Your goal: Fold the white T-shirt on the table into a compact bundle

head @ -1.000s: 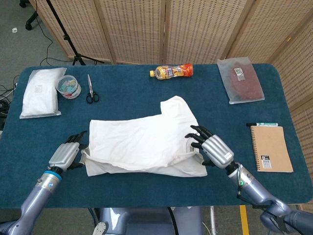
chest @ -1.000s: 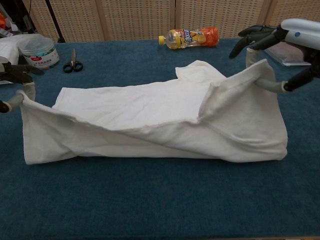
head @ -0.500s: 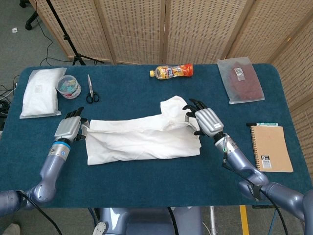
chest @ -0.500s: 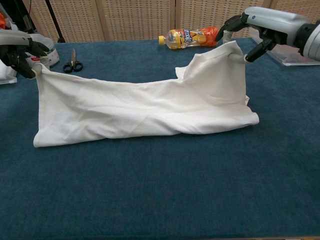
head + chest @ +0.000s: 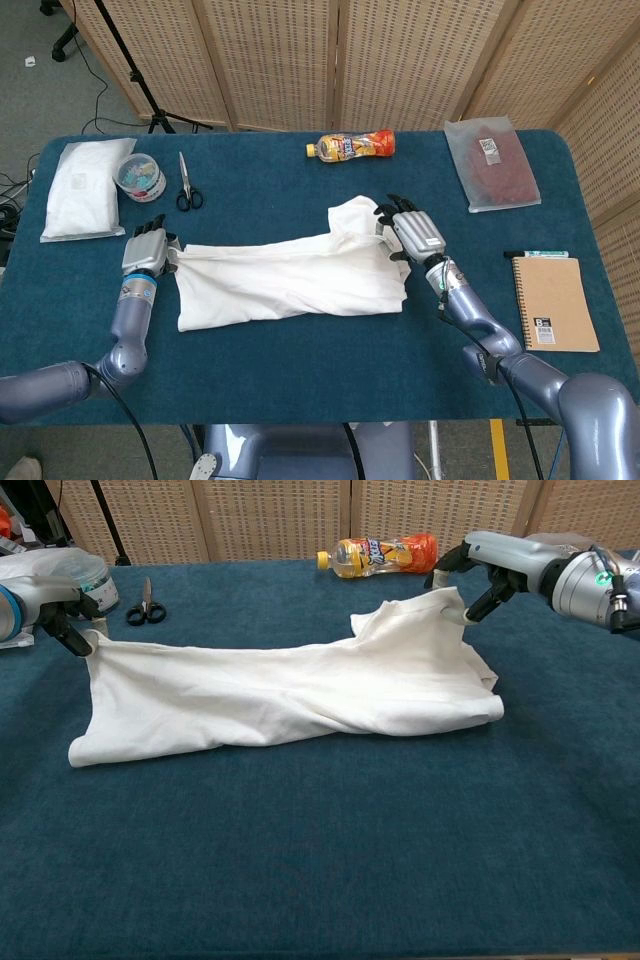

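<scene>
The white T-shirt [image 5: 285, 277] [image 5: 290, 690] lies folded lengthwise as a long band across the middle of the blue table [image 5: 300, 370]. My left hand [image 5: 146, 251] [image 5: 45, 598] pinches the shirt's far left corner just above the table. My right hand [image 5: 410, 233] [image 5: 490, 565] pinches the far right corner, next to a sleeve that sticks out toward the back. Between the two hands the cloth rests on the table with loose wrinkles.
At the back left lie a white pouch [image 5: 82, 188], a round tub [image 5: 140, 177] and black scissors [image 5: 187, 184]. A yellow-orange bottle [image 5: 351, 146] lies at the back centre. A clear packet [image 5: 494, 164] sits at the back right; a notebook [image 5: 553, 302] and pen [image 5: 537, 254] lie at the right.
Both hands carried the near edge of the shirt up and over to the far side, then lowered it. The cloth now forms a narrower band, its far corners still held up.
</scene>
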You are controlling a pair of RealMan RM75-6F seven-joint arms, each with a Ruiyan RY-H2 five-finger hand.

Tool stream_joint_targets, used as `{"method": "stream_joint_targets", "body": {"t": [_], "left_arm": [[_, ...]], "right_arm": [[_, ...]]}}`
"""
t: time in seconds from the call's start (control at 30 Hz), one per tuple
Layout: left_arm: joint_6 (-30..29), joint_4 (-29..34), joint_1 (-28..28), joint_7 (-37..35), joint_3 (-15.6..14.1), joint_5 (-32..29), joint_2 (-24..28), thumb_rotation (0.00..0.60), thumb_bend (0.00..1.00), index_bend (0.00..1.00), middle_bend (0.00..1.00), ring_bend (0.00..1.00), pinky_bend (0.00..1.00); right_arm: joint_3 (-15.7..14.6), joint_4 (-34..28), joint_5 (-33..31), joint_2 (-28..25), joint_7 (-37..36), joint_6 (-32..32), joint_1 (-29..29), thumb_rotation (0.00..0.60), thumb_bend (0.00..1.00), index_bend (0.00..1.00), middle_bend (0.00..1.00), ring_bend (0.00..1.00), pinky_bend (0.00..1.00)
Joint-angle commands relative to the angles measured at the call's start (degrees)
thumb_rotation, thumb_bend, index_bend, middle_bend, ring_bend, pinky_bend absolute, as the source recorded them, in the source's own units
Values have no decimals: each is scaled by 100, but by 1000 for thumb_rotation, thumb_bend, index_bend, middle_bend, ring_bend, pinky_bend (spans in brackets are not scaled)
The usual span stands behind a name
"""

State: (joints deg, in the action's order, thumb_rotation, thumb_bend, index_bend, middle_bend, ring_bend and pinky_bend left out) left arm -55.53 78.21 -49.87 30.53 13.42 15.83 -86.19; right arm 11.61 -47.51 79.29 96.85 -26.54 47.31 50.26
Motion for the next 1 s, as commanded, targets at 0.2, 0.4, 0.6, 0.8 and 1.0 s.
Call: {"method": "stream_joint_targets", "body": {"t": [0.2,0.4,0.6,0.8,1.0], "left_arm": [[132,-1170,-144,125,25,57,-828,600,524,497,0,0,0],[148,-1197,11,-441,231,709,-849,600,340,0,0,0,0],[-79,-517,363,-1205,407,1562,-439,600,301,0,0,0,0],[-454,397,680,-1581,546,2212,193,600,301,0,0,0,0],[-555,886,821,-1438,555,2184,616,600,301,0,0,0,0]], "right_arm": [[-18,1046,-25,615,-294,-426,312,600,775,675,257,40,100],[-2,1451,25,749,-481,-475,456,600,775,675,257,40,100],[62,1624,21,753,-530,-472,582,600,775,675,257,40,100],[277,1847,-186,808,-423,-642,783,600,775,675,257,40,100],[485,2242,-449,989,-214,-965,1021,600,775,676,257,40,100]]}}
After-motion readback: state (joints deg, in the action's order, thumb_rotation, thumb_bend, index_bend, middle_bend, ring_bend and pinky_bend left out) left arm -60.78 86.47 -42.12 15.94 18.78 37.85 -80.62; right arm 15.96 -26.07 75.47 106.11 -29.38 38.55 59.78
